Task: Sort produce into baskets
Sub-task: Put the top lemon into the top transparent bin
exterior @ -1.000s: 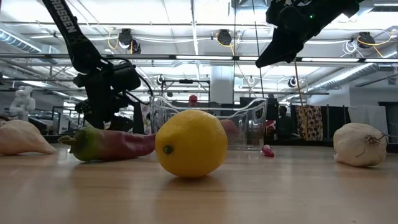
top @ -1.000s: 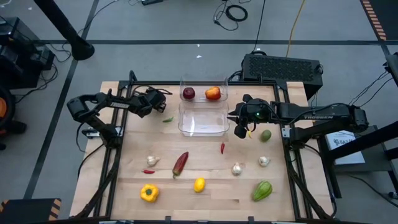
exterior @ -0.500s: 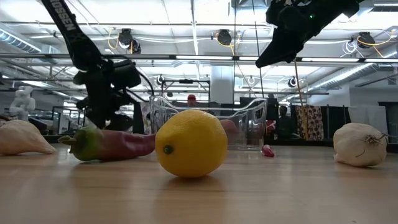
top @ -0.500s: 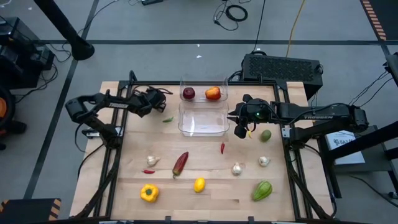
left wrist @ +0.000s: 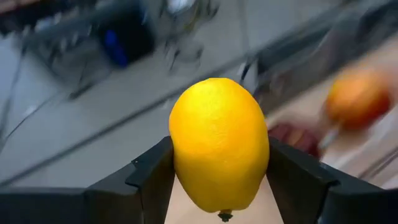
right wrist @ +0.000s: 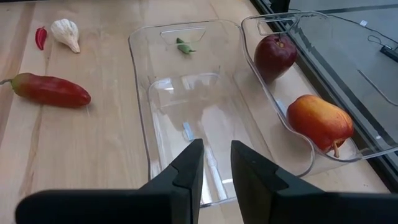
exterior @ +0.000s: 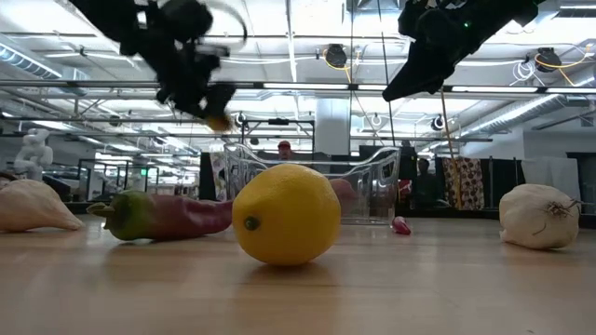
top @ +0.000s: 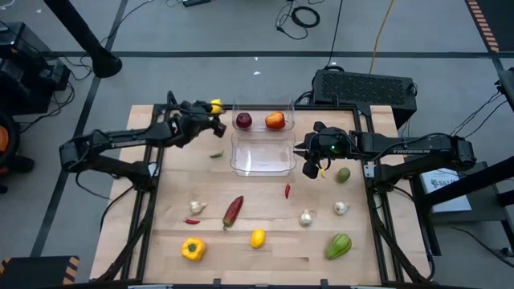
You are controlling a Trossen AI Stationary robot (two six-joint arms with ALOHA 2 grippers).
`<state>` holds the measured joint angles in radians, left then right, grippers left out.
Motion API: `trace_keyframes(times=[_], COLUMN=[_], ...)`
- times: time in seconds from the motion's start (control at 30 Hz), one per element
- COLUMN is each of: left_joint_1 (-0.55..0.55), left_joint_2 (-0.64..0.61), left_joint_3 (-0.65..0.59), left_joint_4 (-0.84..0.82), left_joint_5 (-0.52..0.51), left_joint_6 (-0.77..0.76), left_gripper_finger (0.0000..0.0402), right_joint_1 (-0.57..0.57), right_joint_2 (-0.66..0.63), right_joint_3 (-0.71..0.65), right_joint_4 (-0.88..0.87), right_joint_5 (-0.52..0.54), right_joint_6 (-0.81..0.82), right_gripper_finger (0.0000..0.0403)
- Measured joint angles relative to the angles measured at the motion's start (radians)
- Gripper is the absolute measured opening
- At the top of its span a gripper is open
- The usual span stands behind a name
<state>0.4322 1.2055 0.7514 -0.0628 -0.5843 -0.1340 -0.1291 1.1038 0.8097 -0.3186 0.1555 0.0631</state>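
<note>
I have a lemon (left wrist: 219,144) clamped between the fingers of my left gripper (top: 210,112), the jaws spread about as wide as the fruit and pressing on its two flanks. Its long axis runs across the line of the fingers, stem nub pointing down out of the grip. I am carrying it well above the table, as the low view shows, with nothing under it but air.

What my next move turns on is where the far basket (top: 283,128) lies from my pincer: just beside it, out past the fingertips and a little to one side, toward the right arm. That basket already holds a dark red apple (top: 243,120) and a lighter red-orange apple (top: 275,120), so I judge it to be the fruit bin and the lemon's place. In my wrist view the two apples sit ahead and lower than the lemon, blurred, so I cannot say exactly how much of the rim I have yet to clear. The near basket (top: 241,169) lies below and beyond that, empty as far as I can see, and is not my target.

My left arm is plainly the nearer one for this drop. My right gripper (top: 312,166) waits on the far side of the two baskets, its fingers nearly together and holding nothing, beside a small green fruit (top: 343,175).
</note>
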Motion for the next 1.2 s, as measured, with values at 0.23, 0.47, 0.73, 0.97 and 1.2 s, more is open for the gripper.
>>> trace_keyframes(times=[0.23,0.47,0.73,0.97,1.2], left_joint_1=[-0.017,-0.022,-0.018,-0.003,0.027], left_joint_2=[0.035,0.197,0.397,0.513,0.568], left_joint_3=[0.016,0.013,0.055,0.081,0.085], left_joint_4=[0.433,0.686,0.729,0.728,0.732], left_joint_5=[0.255,0.372,0.374,0.378,0.426], left_joint_6=[0.117,0.115,0.125,0.149,0.140], left_gripper_finger=[0.0228,0.0228,0.0228,0.0228,0.0228], right_joint_1=[0.000,0.000,0.000,0.000,-0.019], right_joint_2=[0.000,0.000,0.000,0.000,0.000], right_joint_3=[0.000,0.000,0.000,0.000,0.000], right_joint_4=[0.001,0.000,-0.021,-0.028,-0.024], right_joint_5=[0.000,0.000,0.014,0.085,0.088], right_joint_6=[0.000,-0.003,-0.046,-0.080,-0.102], right_gripper_finger=[0.0073,0.0073,0.0073,0.0073,0.0073])
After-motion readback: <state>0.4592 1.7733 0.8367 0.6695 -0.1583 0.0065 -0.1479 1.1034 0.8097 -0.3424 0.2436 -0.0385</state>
